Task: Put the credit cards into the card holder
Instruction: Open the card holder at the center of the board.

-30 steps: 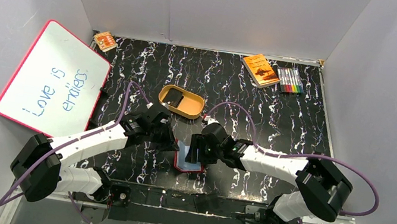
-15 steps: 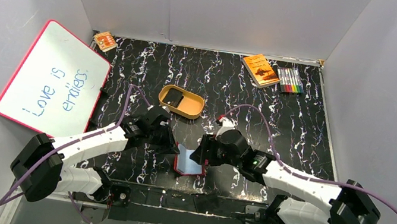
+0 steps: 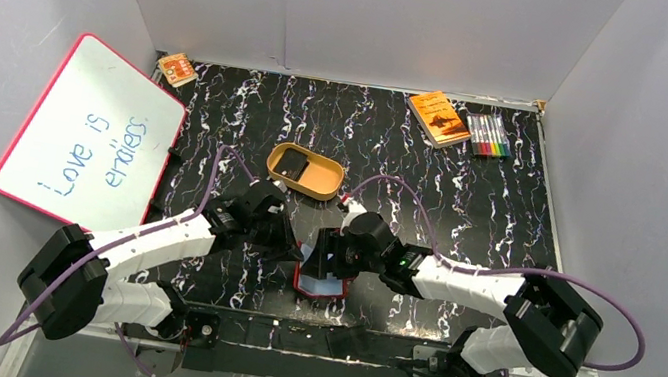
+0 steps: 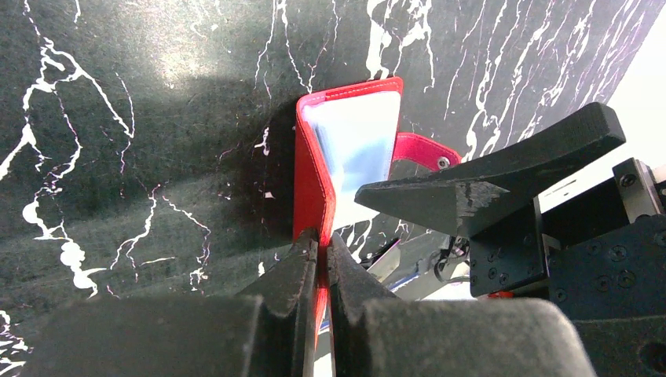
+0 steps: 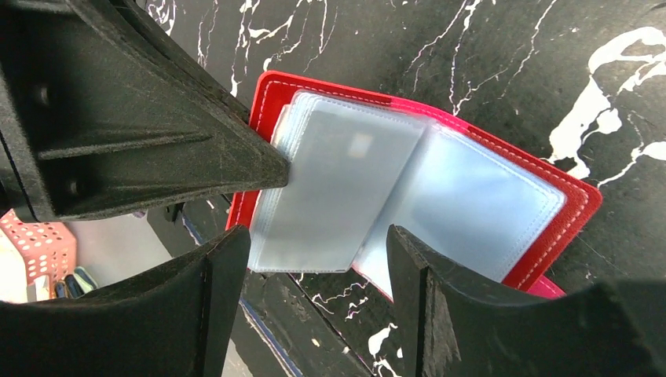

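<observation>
Left gripper (image 4: 318, 251) stayed clamped on card holder (image 4: 314, 181) cover, holding it open between arms; right gripper (image 5: 318, 243) came back over pockets, jaws spread wider, empty; credit card (image 3: 290, 167) waited in tan dish (image 3: 326, 188)

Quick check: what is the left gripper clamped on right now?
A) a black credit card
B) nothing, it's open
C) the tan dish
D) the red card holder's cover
D: the left wrist view shows the left gripper shut on the edge of the card holder, pinching its red cover.

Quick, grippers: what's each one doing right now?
Left gripper: closed, pinching the card holder cover.
Right gripper: open, holding nothing.
</observation>
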`<state>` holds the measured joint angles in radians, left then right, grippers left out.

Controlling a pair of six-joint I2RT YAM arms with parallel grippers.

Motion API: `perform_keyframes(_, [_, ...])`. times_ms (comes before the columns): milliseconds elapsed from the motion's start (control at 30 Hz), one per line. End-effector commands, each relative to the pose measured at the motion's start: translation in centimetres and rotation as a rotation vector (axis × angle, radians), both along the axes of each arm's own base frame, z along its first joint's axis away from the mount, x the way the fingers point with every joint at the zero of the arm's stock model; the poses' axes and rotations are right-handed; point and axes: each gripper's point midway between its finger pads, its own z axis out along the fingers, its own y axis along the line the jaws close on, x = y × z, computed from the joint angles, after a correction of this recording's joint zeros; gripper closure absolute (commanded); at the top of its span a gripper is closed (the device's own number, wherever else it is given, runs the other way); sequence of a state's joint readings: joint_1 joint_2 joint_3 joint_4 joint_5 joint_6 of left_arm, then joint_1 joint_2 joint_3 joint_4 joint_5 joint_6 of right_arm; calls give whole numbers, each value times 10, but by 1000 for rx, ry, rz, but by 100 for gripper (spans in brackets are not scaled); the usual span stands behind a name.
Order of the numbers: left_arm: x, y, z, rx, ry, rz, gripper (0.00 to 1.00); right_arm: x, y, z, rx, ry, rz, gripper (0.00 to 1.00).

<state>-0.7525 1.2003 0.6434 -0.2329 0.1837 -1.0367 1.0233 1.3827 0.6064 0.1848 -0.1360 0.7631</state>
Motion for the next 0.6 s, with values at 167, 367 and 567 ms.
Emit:
perform_keyframes(167, [-7,-3,3,-33,11,-29,100,3,18,15,55,-9,19,29])
perform_keyframes(367, [-7,-1,2,-26,8,-29,100,5,5,-1,-23,14,-24,40])
perform_keyframes(567, [-9,1,-1,-18,8,-27,100,5,-14,-13,-87,30,-89,48])
